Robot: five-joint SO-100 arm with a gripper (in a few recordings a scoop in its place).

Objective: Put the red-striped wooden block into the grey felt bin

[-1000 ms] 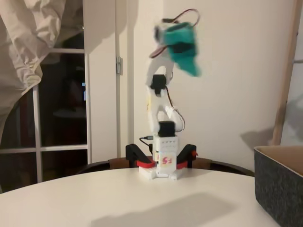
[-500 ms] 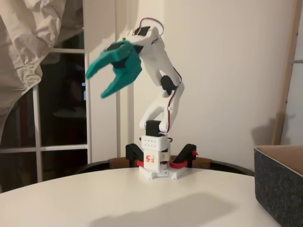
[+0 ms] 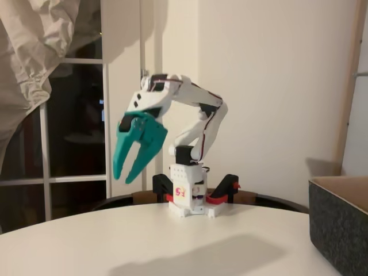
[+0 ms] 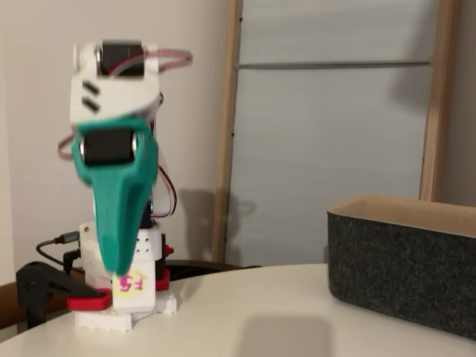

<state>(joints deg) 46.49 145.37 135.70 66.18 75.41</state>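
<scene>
In a fixed view, the white robot arm (image 3: 198, 112) stands on its base at the back of the round white table (image 3: 144, 241). The arm bends forward and to the left in this picture. Its teal 2-finger gripper (image 3: 125, 171) hangs in the air, high above the table, and points down. The 2 fingers are nearly closed, and nothing is between them. The big dark grey felt bin with thick walls and a tan inside (image 3: 339, 224) sits at the right edge of the picture, well apart from the arm. A dark window (image 3: 75, 126) and a crumpled pale cloth (image 3: 40, 52) are on the left, behind the table. In another fixed view, the gripper (image 4: 115, 260) is seen from the front, so its 2 fingers look like 1 long teal shape pointing down in front of the arm's base. It is a bit blurry. The grey felt bin (image 4: 401, 260) sits on the table (image 4: 245, 320) to the right, well apart from the gripper. Where the red-striped wooden block is, I cannot tell from these pictures.
</scene>
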